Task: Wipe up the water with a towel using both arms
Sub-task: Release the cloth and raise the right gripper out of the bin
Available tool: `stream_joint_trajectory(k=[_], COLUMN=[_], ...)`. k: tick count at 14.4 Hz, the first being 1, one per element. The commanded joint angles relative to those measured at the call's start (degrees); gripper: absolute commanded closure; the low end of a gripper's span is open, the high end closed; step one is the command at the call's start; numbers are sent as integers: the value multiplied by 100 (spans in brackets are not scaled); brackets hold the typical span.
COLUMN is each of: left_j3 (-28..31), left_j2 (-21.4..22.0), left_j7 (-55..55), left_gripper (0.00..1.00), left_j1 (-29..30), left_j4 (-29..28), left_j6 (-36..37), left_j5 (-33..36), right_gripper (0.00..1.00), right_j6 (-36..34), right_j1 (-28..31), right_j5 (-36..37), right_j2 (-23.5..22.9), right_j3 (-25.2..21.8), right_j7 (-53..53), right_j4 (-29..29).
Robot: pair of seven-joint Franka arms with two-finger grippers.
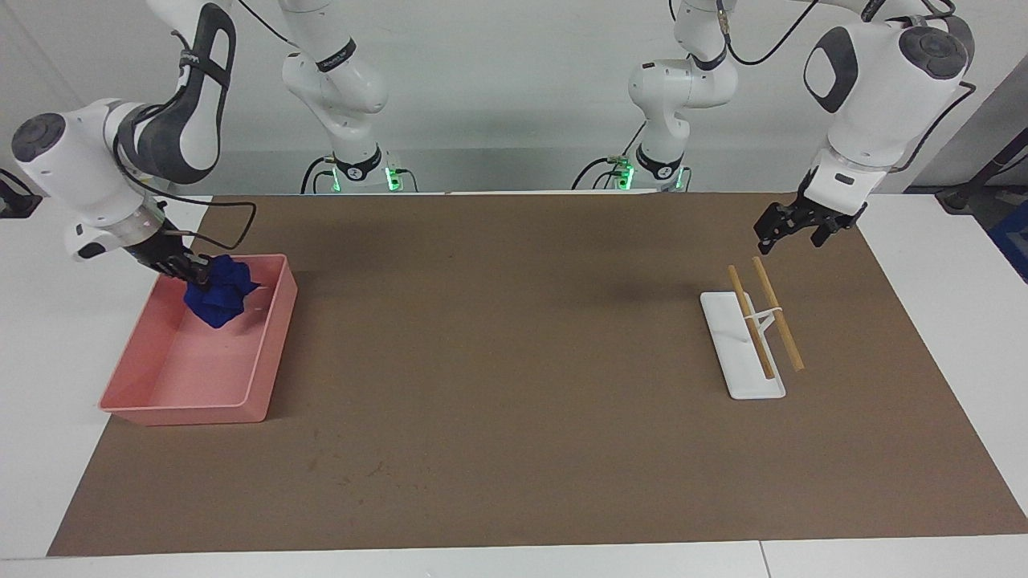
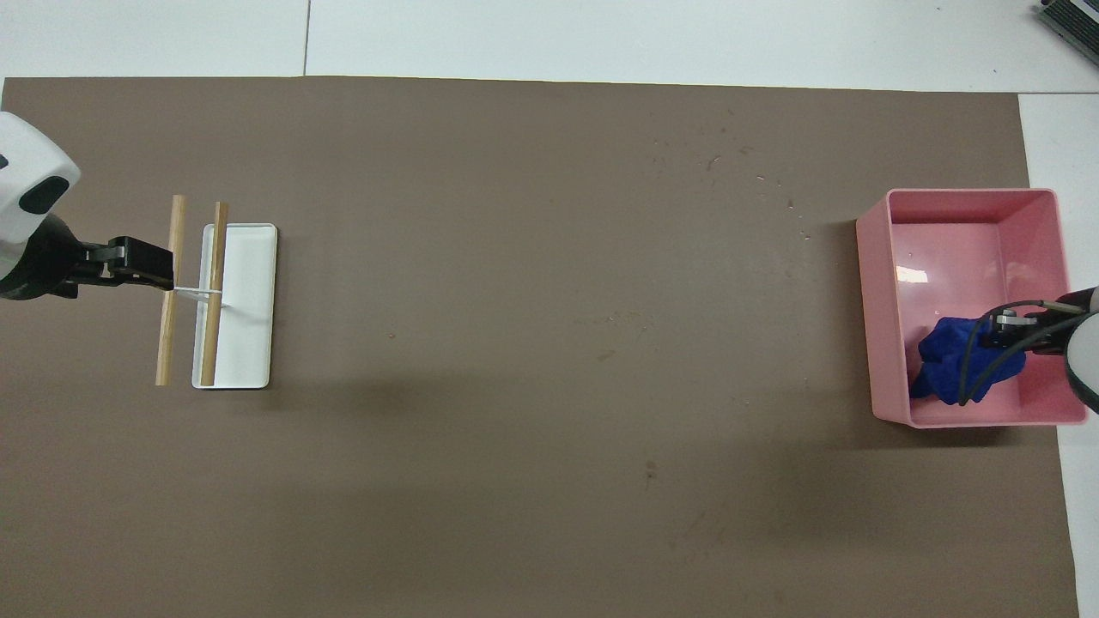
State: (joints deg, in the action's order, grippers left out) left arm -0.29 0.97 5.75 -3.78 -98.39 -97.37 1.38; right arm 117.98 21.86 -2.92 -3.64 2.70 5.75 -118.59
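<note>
Pink tray [image 1: 265,353]: near the table edge at the right arm's end.
Towel [image 1: 221,293]: bunched in the tray's robot-side end, pinched by the right gripper [image 1: 197,273].
Left gripper [image 1: 795,229]: fingers spread, hanging over the brown mat [image 1: 514,401] beside the white rack [image 1: 735,353] with two wooden rods [image 1: 777,313].
Water: not discernible.

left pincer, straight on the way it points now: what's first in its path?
Probably the brown mat; the left pincer hangs over it by the robot-side ends of the two light wooden rods on the white rack. Depth is uncertain.
</note>
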Motion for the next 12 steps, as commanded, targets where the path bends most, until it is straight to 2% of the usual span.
stream_joint_trajectory(k=[1, 2, 3, 4, 8, 12], left_j3=[81, 81, 90, 90, 64, 55], left_j2=[35, 44, 52, 70, 79, 105], left_j7=[67, 75, 110, 102, 102, 84], left_gripper=[0, 0, 0, 0, 0, 0], left_j1=[-26, -17, -35, -35, -44, -52], left_j4=[66, 57, 48, 40, 48, 13], left_j6=[139, 157, 183, 183, 210, 87], left_j5=[-460, -524, -516, -516, -411, -411], right_gripper=[86, 50, 7, 0, 0, 0], right_j6=[59, 32, 23, -21, -758, -1434], right_j1=[-15, -33, -41, -42, -85, -523], right_j5=[90, 90, 90, 99, 99, 99], right_j2=[153, 153, 179, 214, 530, 645], right_j3=[29, 38, 38, 55, 152, 214], right_j7=[-215, -206, -189, -180, -215, -416], right_j4=[-234, -208, -191, -173, 292, 1029])
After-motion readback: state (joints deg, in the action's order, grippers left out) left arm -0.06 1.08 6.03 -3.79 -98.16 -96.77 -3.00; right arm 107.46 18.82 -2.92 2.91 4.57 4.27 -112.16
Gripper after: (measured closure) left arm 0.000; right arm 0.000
